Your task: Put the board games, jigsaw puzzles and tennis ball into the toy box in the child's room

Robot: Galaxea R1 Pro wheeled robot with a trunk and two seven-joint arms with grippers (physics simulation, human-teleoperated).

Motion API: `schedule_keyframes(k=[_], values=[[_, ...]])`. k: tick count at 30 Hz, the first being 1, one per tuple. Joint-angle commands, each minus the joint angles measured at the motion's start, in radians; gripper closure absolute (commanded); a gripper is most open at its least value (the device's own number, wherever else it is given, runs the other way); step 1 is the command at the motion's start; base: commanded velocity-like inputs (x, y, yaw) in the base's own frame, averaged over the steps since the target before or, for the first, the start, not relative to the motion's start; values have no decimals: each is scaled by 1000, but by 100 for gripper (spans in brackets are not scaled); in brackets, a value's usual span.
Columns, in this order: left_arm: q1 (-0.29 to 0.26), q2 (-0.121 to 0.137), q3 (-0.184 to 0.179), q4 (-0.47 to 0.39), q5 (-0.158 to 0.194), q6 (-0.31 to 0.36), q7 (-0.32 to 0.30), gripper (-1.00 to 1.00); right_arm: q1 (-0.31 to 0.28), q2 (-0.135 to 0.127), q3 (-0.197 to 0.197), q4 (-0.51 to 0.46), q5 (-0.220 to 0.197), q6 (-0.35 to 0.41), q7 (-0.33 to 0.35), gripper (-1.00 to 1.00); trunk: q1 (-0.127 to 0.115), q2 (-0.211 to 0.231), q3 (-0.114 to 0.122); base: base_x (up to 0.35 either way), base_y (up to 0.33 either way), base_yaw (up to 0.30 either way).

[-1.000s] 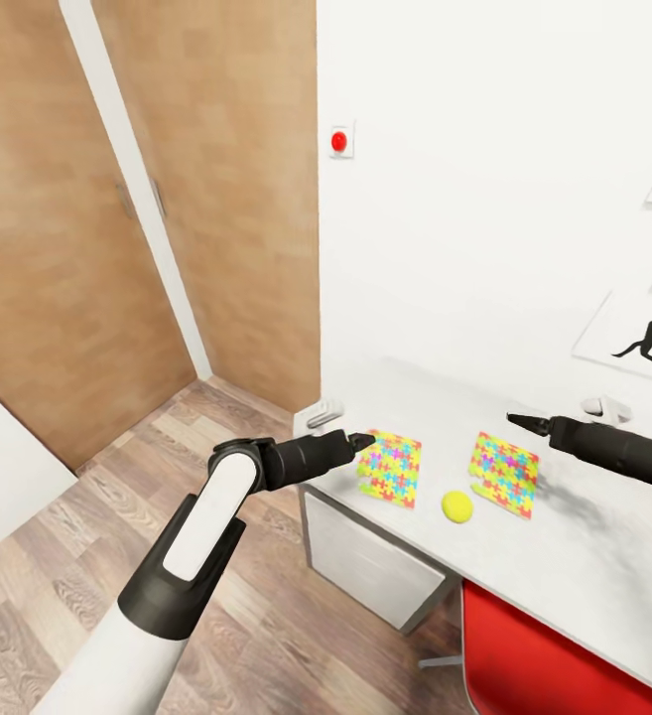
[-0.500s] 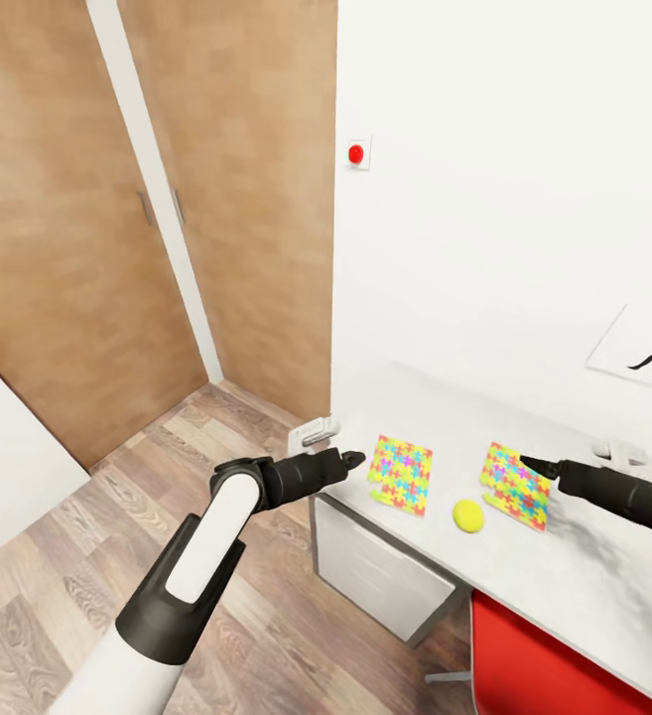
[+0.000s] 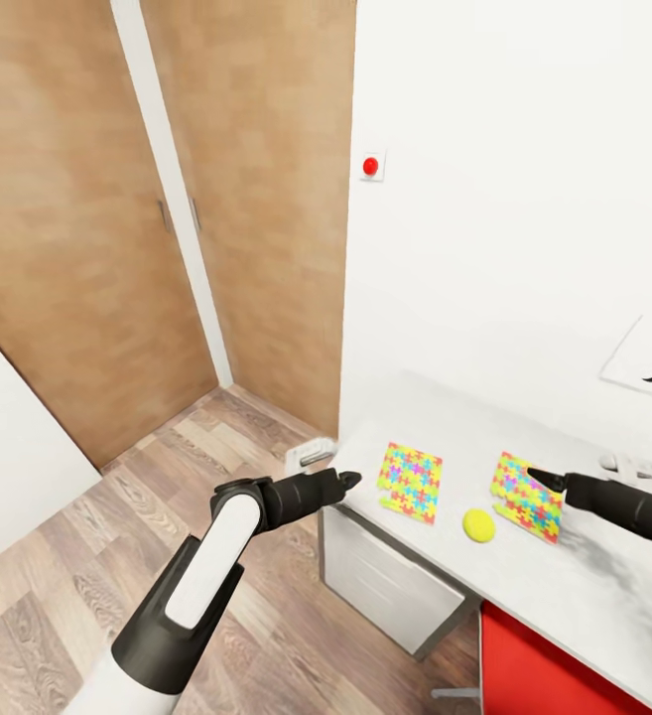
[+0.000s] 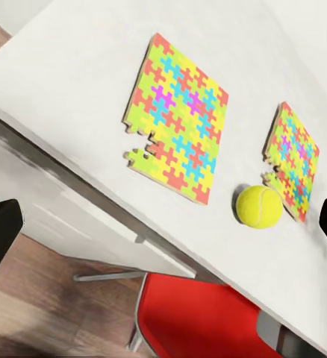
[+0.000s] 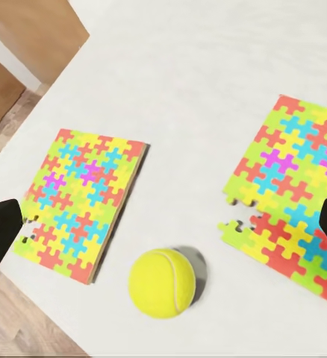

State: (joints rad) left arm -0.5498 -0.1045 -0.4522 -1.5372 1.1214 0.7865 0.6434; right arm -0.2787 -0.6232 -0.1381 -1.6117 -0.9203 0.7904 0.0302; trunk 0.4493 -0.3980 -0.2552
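Two colourful jigsaw puzzles lie flat on the pale table (image 3: 584, 581): the left puzzle (image 3: 411, 481) (image 4: 178, 121) (image 5: 80, 197) and the right puzzle (image 3: 527, 496) (image 4: 294, 158) (image 5: 294, 188). The yellow tennis ball (image 3: 479, 525) (image 4: 258, 206) (image 5: 162, 283) rests between them, nearer the front edge. My left gripper (image 3: 348, 480) hovers open just off the table's left end, short of the left puzzle. My right gripper (image 3: 537, 478) hangs open over the right puzzle's far edge. Both hold nothing. The toy box, board games and bed are out of view.
A red chair (image 3: 554, 660) is tucked under the table's front. The small white piece beside each gripper is part of my arm. Wooden wardrobe doors (image 3: 87, 248) and plank floor (image 3: 77, 556) are to the left.
The camera has swung, shifting the picture right and down. My left gripper has drawn back from the left puzzle's edge. My right gripper has come down closer to the right puzzle.
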Motion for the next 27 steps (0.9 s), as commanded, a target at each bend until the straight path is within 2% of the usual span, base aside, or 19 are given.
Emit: schedule_keyframes(k=[1, 7, 15, 27], values=[[5, 0, 0, -1, 9, -2, 11, -100, 2, 1, 1, 0, 9, 4, 3, -100, 1, -2, 0, 0, 0, 100], [27, 4, 0, 0, 6, -16, 11, -100, 10, 6, 7, -1, 31, 3, 3, -100, 1, -2, 9, 0, 0, 112], [38, 5, 0, 0, 2, -23, 11, -100, 13, 8, 9, -1, 40, 3, 3, -100, 1, -2, 21, 0, 0, 135], [47, 4, 0, 9, -57, -28, 7, -100, 15, 8, 10, 0, 46, 2, 6, -100, 1, -2, 40, 0, 0, 146]])
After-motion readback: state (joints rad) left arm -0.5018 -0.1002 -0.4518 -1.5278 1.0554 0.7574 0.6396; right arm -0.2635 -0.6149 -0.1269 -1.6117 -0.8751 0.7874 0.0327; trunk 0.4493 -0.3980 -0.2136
